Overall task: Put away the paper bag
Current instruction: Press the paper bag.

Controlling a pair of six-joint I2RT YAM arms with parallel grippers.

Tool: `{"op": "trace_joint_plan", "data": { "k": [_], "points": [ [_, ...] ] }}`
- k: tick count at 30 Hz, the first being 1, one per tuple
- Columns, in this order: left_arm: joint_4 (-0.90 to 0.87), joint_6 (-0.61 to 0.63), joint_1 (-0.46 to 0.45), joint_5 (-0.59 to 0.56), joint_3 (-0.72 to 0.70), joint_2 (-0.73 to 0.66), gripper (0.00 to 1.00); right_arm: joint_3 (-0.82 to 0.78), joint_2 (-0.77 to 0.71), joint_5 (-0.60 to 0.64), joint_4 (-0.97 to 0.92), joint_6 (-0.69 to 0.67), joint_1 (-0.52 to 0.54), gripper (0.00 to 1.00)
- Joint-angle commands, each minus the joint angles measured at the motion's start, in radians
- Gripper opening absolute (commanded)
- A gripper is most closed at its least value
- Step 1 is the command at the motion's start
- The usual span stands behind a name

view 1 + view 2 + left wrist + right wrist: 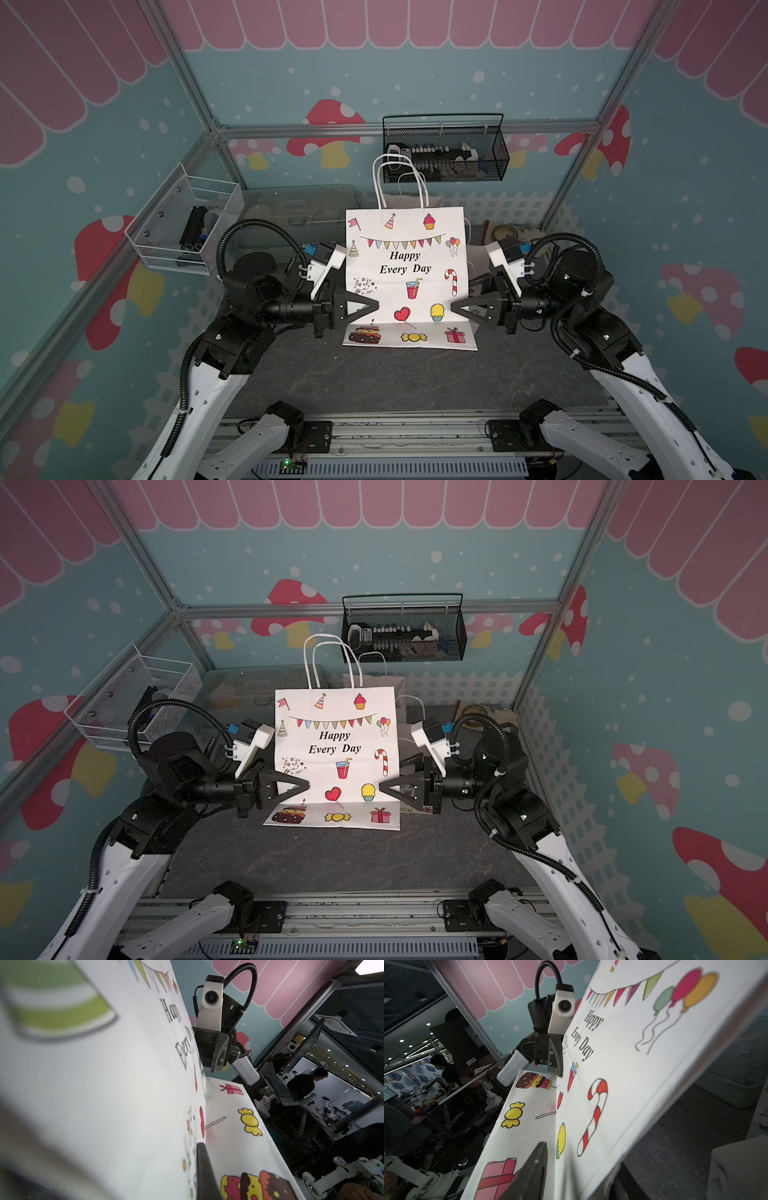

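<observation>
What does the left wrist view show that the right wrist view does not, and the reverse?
Only the left wrist view: the blurred green striped party hat and the right arm's wrist camera.
Only the right wrist view: the left arm's wrist camera and the grey bin behind the bag.
Both: the paper bag with its yellow candy, gift box and cake.
</observation>
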Motion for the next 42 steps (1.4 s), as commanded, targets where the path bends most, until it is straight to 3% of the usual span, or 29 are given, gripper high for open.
{"op": "trace_joint_plan", "data": {
  "k": [1, 4, 11, 19, 25, 30, 33, 36, 42],
  "points": [
    [-0.003, 0.007, -0.011, -0.024, 0.025, -0.014, 0.00, 0.002, 0.002, 0.002, -0.020, -0.035, 0.019, 0.34],
    [0.013, -0.002, -0.017, -0.028, 0.024, -0.014, 0.00, -0.001, 0.004, 0.017, -0.027, -0.045, 0.030, 0.25],
    [0.029, -0.003, -0.054, -0.026, 0.021, -0.005, 0.00, -0.003, 0.024, 0.026, 0.012, -0.037, 0.046, 0.21],
    [0.031, -0.008, -0.060, -0.032, 0.016, -0.012, 0.01, -0.005, 0.015, 0.054, -0.006, -0.061, 0.051, 0.02],
    [0.031, -0.021, -0.061, -0.017, 0.015, -0.025, 0.21, 0.027, 0.016, 0.050, -0.009, -0.055, 0.049, 0.00],
    [0.031, -0.022, -0.065, 0.016, -0.007, -0.045, 0.69, 0.049, 0.024, 0.019, -0.015, -0.036, 0.032, 0.00],
    [0.031, -0.014, -0.068, 0.044, -0.017, -0.068, 0.87, 0.059, 0.024, -0.006, -0.032, -0.035, -0.003, 0.00],
    [0.034, -0.009, -0.075, 0.059, -0.021, -0.086, 0.98, 0.066, 0.028, -0.046, -0.034, -0.016, -0.044, 0.00],
    [0.037, 0.012, -0.134, 0.054, -0.025, -0.095, 0.99, 0.092, 0.061, -0.104, -0.001, 0.042, -0.063, 0.00]
  ]
}}
